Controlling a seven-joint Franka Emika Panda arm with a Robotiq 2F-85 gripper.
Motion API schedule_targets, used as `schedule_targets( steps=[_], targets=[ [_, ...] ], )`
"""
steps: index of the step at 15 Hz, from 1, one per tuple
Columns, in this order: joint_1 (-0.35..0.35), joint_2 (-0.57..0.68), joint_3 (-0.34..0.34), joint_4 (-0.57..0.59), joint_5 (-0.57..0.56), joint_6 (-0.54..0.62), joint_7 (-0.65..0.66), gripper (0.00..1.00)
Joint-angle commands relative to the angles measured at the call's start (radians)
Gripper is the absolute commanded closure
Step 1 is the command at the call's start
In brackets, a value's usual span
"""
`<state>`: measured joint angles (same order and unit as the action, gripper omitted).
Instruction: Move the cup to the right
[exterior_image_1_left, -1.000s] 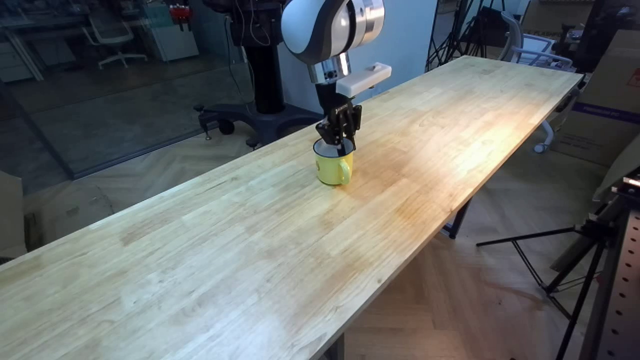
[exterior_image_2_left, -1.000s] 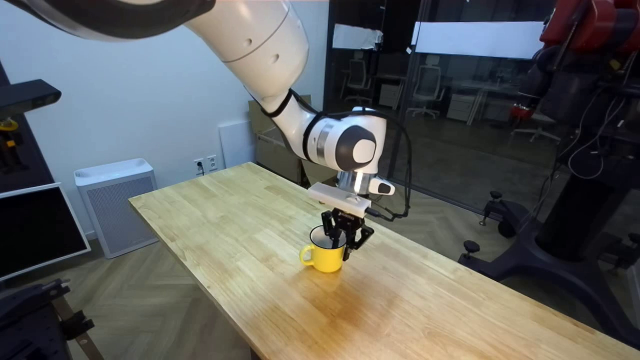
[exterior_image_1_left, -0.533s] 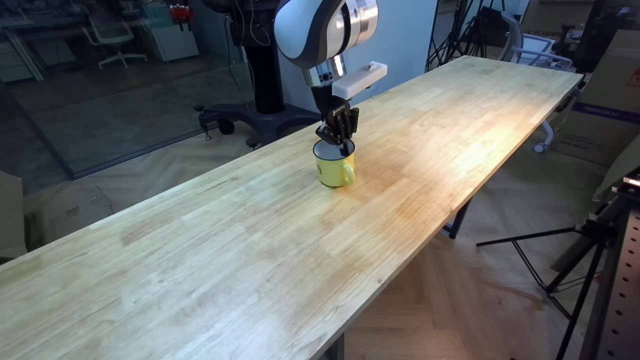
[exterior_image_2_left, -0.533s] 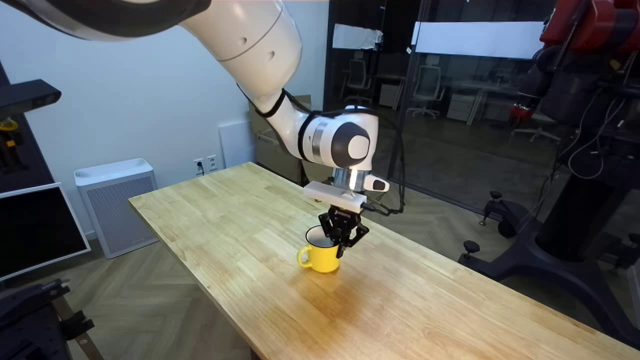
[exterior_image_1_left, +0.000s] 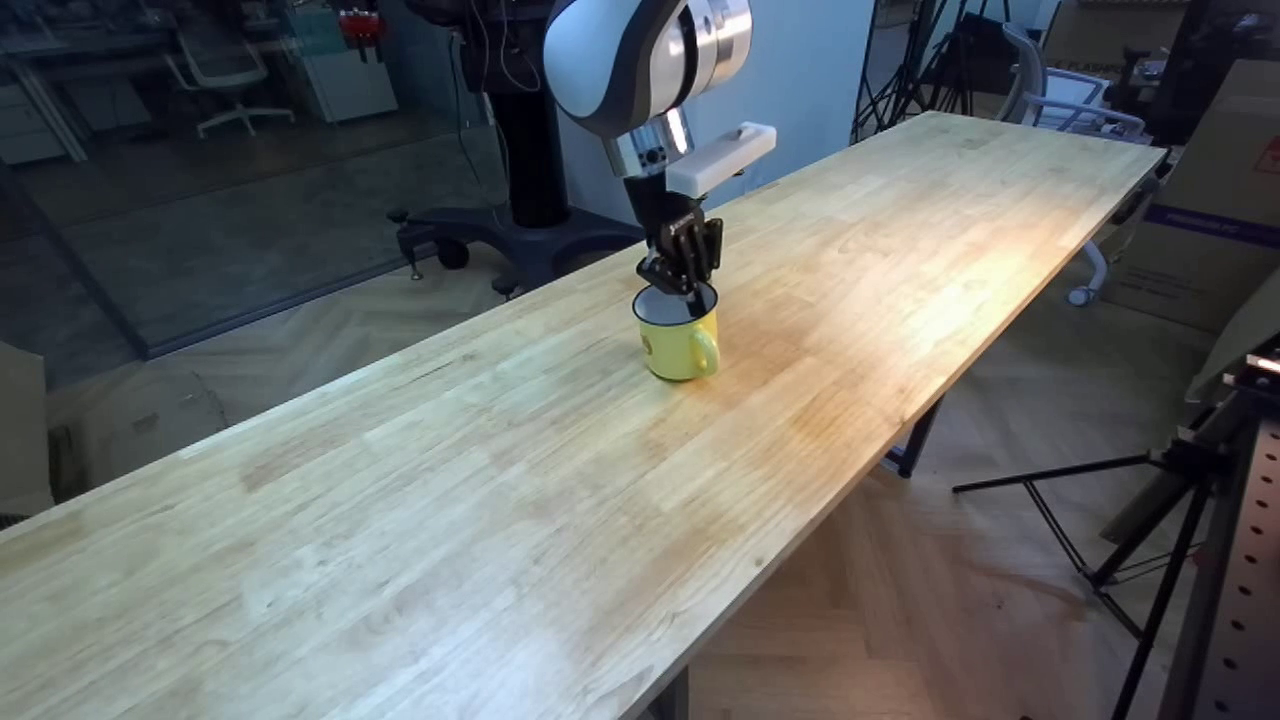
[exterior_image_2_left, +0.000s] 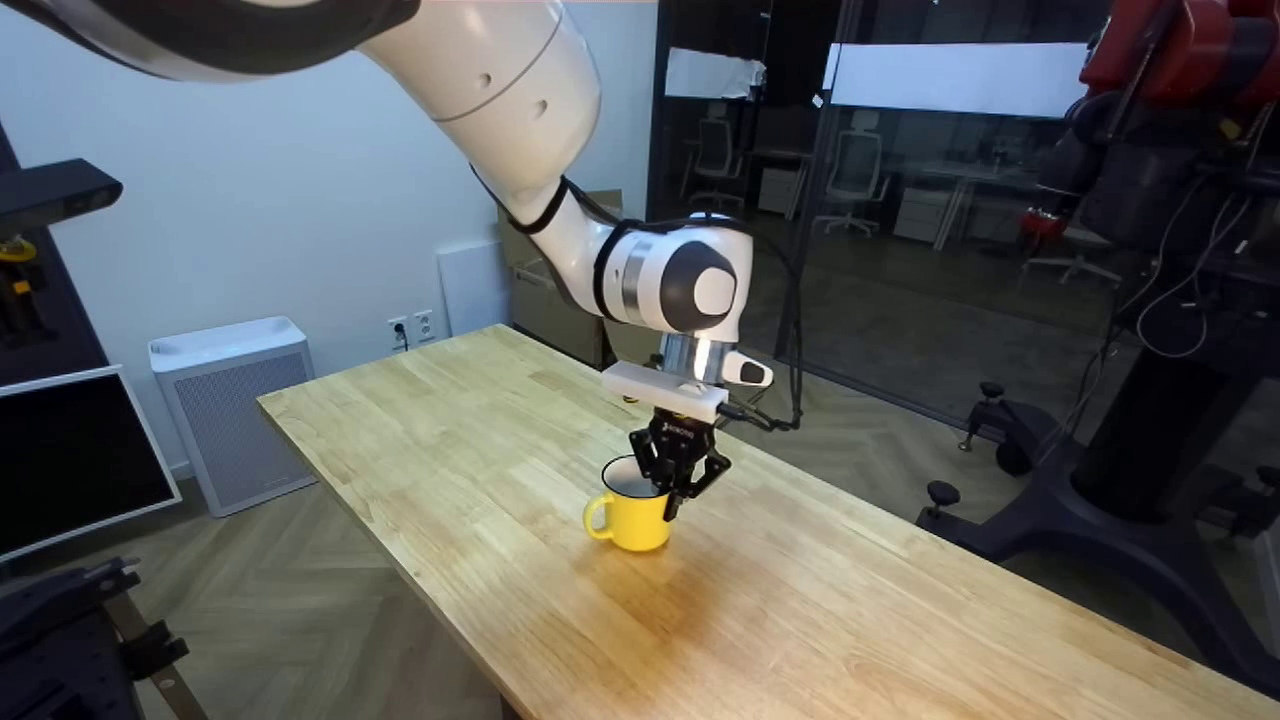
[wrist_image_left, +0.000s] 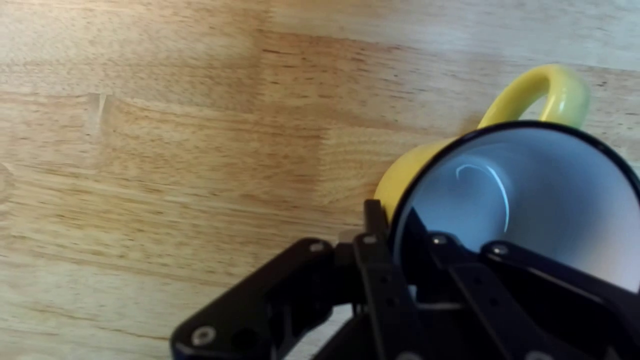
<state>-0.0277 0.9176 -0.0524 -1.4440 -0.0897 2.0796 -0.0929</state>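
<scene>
The wrist view plainly shows the gripper (wrist_image_left: 395, 225) clamped on the cup (wrist_image_left: 540, 200) at its wall, one finger (wrist_image_left: 417, 250) within. Both exterior views show its axis roughly upright, on or just above the tabletop (exterior_image_1_left: 450, 480), hard to judge which, handle (exterior_image_1_left: 708, 352) toward a long edge.

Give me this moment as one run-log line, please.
task: move cup right | pincer: shut on cup, one finger outside, one inside | cup: roughly upright | handle: untouched | table contact: unclear
</scene>
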Motion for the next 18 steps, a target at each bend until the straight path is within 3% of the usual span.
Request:
schedule_targets(
  steps=[1,2,11,18],
  targets=[
    [-0.005,0.002,0.006,0.005,-0.007,-0.004,0.003,0.89],
    [-0.004,0.002,0.006,0.005,-0.007,-0.004,0.003,0.97],
    [-0.095,-0.065,0.011,-0.081,0.12,0.045,0.022,0.97],
    [-0.159,-0.147,-0.029,-0.206,0.166,0.195,0.061,0.97]
  ],
)
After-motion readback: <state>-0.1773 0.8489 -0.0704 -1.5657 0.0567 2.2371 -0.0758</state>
